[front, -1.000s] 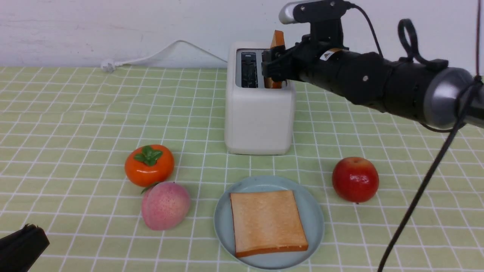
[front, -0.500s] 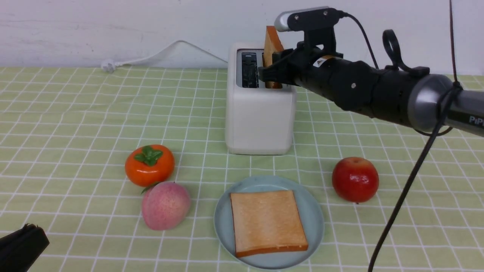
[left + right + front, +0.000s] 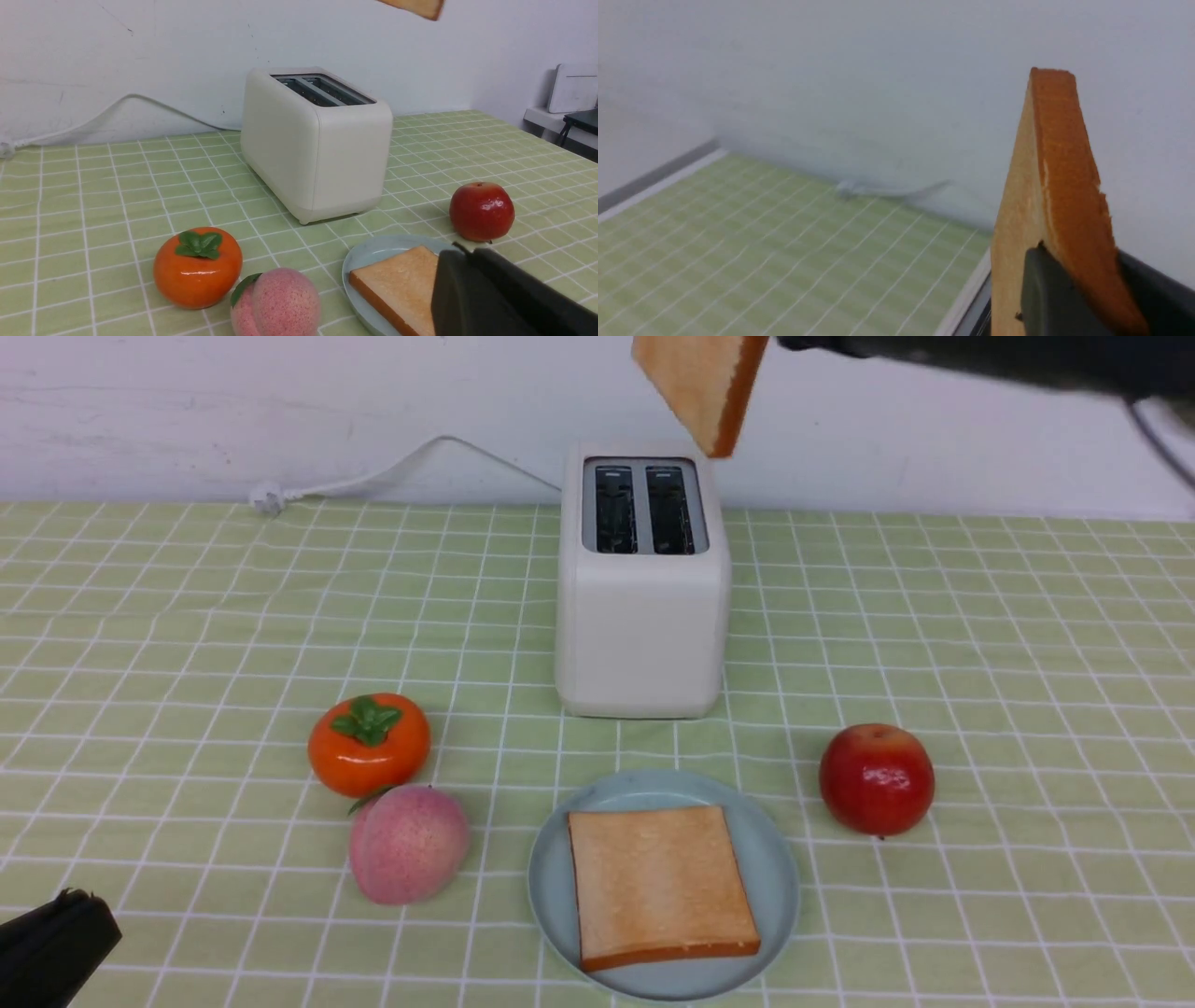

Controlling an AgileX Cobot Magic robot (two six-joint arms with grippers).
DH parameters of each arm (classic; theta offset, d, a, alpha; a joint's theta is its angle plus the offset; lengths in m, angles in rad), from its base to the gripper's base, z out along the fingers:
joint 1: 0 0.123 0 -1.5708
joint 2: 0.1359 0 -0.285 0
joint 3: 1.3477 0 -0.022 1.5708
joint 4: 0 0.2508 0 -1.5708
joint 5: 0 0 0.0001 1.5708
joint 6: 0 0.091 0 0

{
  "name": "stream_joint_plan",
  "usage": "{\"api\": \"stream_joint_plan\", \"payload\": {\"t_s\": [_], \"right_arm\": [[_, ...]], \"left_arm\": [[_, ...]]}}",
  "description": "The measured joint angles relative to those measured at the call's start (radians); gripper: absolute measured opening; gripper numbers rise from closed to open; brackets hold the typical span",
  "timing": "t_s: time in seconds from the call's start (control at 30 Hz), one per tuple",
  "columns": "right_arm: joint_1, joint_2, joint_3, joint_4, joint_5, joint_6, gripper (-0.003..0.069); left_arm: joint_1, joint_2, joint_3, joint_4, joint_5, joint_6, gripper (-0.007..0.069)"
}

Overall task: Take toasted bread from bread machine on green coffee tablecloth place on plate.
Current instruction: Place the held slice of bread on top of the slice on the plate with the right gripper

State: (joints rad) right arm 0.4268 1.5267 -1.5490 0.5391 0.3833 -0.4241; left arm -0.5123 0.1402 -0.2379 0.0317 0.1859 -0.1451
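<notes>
Now, a green coffee tablecloth [image 3: 187,616] covers the counter, and the cream bread machine [image 3: 642,616] stands at its middle, both slots empty. At 6 o'clock from the machine lies the plate [image 3: 551,896], already nearly filled by one plated slice [image 3: 661,885] of toasted bread. The lifted slice [image 3: 702,383] hangs high above the machine's 1 o'clock corner, tilted, one corner pointing down. The right gripper [image 3: 1083,298] is closed on it near one edge, a finger on each face. The left gripper [image 3: 56,943] rests at the counter's 7 o'clock corner; it is closed.

As I judge it, a pinch so near the edge could let the slice swing or slip on the way and drop onto the cloth or the machine. The plate has little bare room, so a second slice may overhang the rim or slide off the first. The apple [image 3: 878,779], at 2 o'clock from the plate, sits near the arm's likely way down and could be knocked.

A second ago the slice sat half in the right slot with the arm stretched across the machine. Now it is clear out, and the arm is nearly gone from the front view. Plate, plated slice and apple lie as they did.
</notes>
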Motion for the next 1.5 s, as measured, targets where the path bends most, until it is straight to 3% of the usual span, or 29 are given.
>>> {"api": "stream_joint_plan", "payload": {"t_s": [0.07,0.1,0.17,0.23,0.43,0.67,1.13,1.33,1.37,1.5], "right_arm": [[-0.006,-0.039,0.000,0.000,0.248,0.044,0.0114],[-0.006,-0.041,0.000,0.000,0.248,0.049,0.0114],[-0.003,-0.047,0.032,0.004,0.443,0.095,0.0114],[0.005,-0.040,0.082,0.026,0.490,0.101,0.0114],[0.018,0.027,0.224,0.164,0.442,0.057,0.0114],[0.018,0.180,0.248,0.278,0.413,-0.020,0.0114],[-0.040,0.250,0.248,0.290,0.371,-0.034,0.0117],[-0.074,0.250,0.248,0.234,0.382,-0.011,0.0237],[-0.089,0.250,0.248,0.211,0.387,0.016,0.0310],[-0.122,0.230,0.248,0.153,0.400,0.034,0.0421]], "left_arm": [[0.000,0.000,0.000,0.000,0.007,0.000,-0.0009],[0.000,0.000,0.000,0.000,0.007,0.000,-0.0009],[0.000,0.000,0.000,0.000,0.026,0.000,-0.0008],[0.000,0.000,0.000,-0.002,0.046,0.000,-0.0006],[0.000,0.000,0.000,-0.032,0.114,-0.001,-0.0006],[0.000,0.000,0.000,-0.032,0.135,-0.001,-0.0002],[0.000,0.000,0.000,-0.032,0.130,-0.003,0.0004],[0.000,0.000,0.000,-0.032,0.124,-0.003,0.0004],[0.000,0.000,0.000,-0.032,0.123,-0.003,0.0004],[0.000,0.000,0.000,-0.032,0.122,-0.003,0.0005]]}}
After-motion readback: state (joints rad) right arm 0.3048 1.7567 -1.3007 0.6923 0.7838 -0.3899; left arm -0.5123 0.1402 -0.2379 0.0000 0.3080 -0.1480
